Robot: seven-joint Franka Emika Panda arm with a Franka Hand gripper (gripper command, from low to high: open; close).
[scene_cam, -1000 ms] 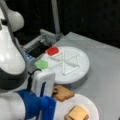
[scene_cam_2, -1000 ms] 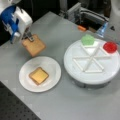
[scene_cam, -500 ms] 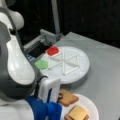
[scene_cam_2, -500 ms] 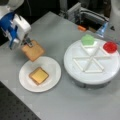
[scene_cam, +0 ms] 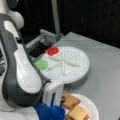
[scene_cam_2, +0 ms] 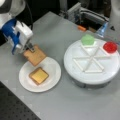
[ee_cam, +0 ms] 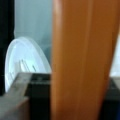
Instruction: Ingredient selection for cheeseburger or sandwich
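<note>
My gripper [scene_cam_2: 29,50] is shut on one edge of a brown toast square [scene_cam_2: 35,56], which hangs tilted over the upper-left rim of the white paper plate [scene_cam_2: 53,68]. A small square stack with a yellow cheese top [scene_cam_2: 38,75] lies on that plate. In a front view the toast [scene_cam: 71,100] sits beside the gripper [scene_cam: 61,98], above the stack [scene_cam: 78,112]. The toast [ee_cam: 82,60] fills the wrist view, edge on. A green leaf [scene_cam_2: 88,39] and a red disc [scene_cam_2: 110,47] remain in the sectioned tray.
The white sectioned round tray [scene_cam_2: 92,75] stands at a front view's right, close to the plate. Grey metal hardware [scene_cam_2: 87,15] and an orange piece [scene_cam_2: 81,28] lie behind it. My own arm [scene_cam: 20,75] blocks a front view's left side.
The gripper has carried the toast from beyond the plate down toward it, and the toast now overhangs the plate's rim. The tray and the stack have not moved.
</note>
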